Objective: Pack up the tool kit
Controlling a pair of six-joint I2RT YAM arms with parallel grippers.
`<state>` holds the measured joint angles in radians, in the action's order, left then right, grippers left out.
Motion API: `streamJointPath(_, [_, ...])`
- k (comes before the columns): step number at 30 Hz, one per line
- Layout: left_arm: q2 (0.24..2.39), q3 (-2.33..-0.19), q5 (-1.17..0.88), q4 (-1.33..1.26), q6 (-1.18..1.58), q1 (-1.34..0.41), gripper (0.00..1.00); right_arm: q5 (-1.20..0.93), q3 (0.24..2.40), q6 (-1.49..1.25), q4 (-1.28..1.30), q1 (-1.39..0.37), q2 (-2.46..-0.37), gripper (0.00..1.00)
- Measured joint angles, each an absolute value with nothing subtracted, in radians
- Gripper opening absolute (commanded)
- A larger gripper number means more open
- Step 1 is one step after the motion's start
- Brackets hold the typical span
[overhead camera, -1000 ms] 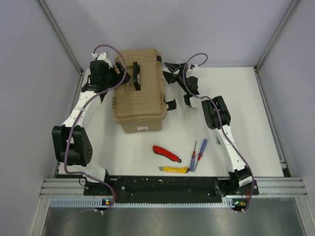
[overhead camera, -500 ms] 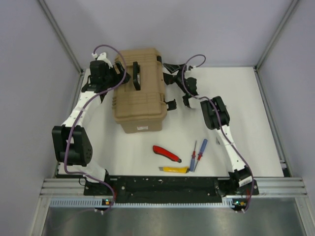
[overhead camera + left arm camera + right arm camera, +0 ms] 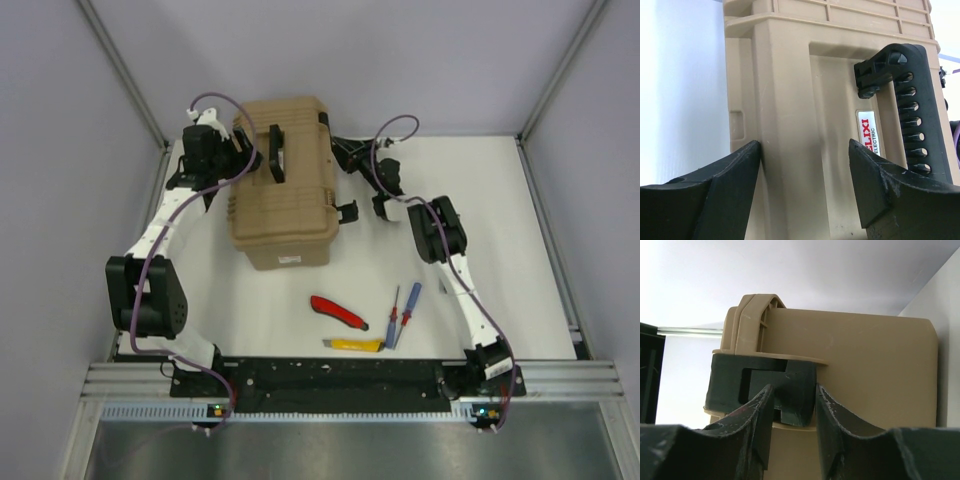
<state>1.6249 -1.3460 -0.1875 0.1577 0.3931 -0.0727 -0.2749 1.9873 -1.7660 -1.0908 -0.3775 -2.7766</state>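
Toolbox point(image 3: 283, 190) is shut; red knife point(image 3: 338, 312), yellow knife point(image 3: 355, 345) and screwdrivers point(image 3: 409, 305) lie near on the desk point(image 3: 500, 220), not packed. Right hand point(image 3: 794, 390) pinches its latch point(image 3: 727, 380), and left hand point(image 3: 804, 145) is spread wide over the lid.

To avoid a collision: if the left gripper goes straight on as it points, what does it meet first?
The left gripper would first meet the top of the large tan ribbed plastic toolbox, beside its black handle. It looks very near; depth is unclear.

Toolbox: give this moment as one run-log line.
toolbox closed | left gripper open beside it | right gripper shut on black latch | knives, screwdrivers on table
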Motion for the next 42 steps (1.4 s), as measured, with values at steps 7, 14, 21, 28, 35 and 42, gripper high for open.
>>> streamJointPath(7, [1.619, -1.325, -0.178, 0.133, 0.376, -0.081, 0.72, -0.268, 1.957, -1.748, -1.113, -0.371, -2.774, 0.33])
streamJointPath(14, [1.617, -1.320, -0.154, 0.128, 0.361, -0.093, 0.69, -0.256, 1.855, -1.666, -1.103, -0.363, -2.696, 0.33])
streamJointPath(21, [1.617, -1.319, -0.131, 0.127, 0.360, -0.098, 0.68, -0.265, 1.779, -1.549, -1.044, -0.353, -2.592, 0.33])
streamJointPath(28, [1.617, -1.317, -0.109, 0.127, 0.364, -0.102, 0.66, -0.273, 1.711, -1.427, -0.974, -0.338, -2.458, 0.57])
streamJointPath(35, [1.617, -1.322, -0.073, 0.134, 0.379, -0.112, 0.67, -0.264, 1.592, -1.263, -0.775, -0.352, -2.258, 0.86])
streamJointPath(42, [1.615, -1.328, -0.061, 0.147, 0.395, -0.115, 0.68, -0.189, 1.526, -1.105, -0.588, -0.357, -2.133, 0.87])
